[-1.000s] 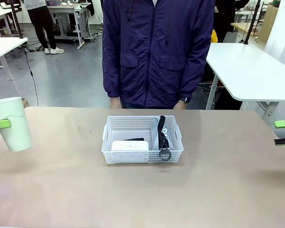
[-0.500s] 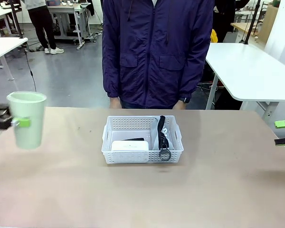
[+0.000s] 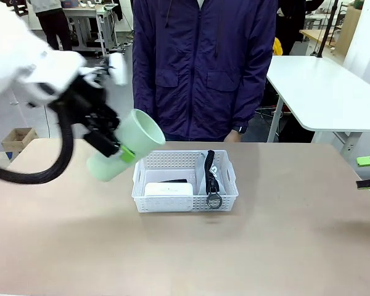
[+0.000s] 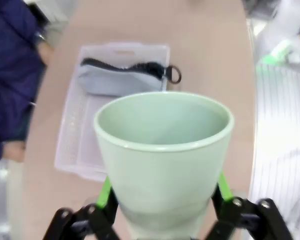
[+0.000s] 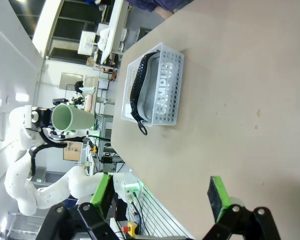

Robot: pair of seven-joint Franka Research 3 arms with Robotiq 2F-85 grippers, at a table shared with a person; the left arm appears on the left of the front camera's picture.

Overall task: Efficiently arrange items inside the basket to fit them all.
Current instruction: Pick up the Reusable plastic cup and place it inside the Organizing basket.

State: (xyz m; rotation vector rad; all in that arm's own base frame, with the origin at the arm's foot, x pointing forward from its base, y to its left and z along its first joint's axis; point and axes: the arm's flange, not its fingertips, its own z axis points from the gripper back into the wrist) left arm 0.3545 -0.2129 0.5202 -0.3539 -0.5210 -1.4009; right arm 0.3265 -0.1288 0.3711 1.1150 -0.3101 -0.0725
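L arm's got the cup (image 3: 124, 146) up off the table, tipped sideways, mouth toward the basket (image 3: 185, 196). I'd say lay it level on its side before lowering into the bare back-left bit, w/o knocking the white box (image 3: 168, 189) at front-left or the pouch (image 3: 205, 172) standing along the right side. Left gripper (image 4: 162, 192) is clamped round the cup's lower body; right gripper (image 5: 157, 197) waits wide apart, empty, off to the side. Cup's pale green, smooth, tapered

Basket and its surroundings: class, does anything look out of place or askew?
The pale green cup is outside the basket, held tilted in the air by the left gripper. The grey pouch stands on edge, its ring hanging over the rim.
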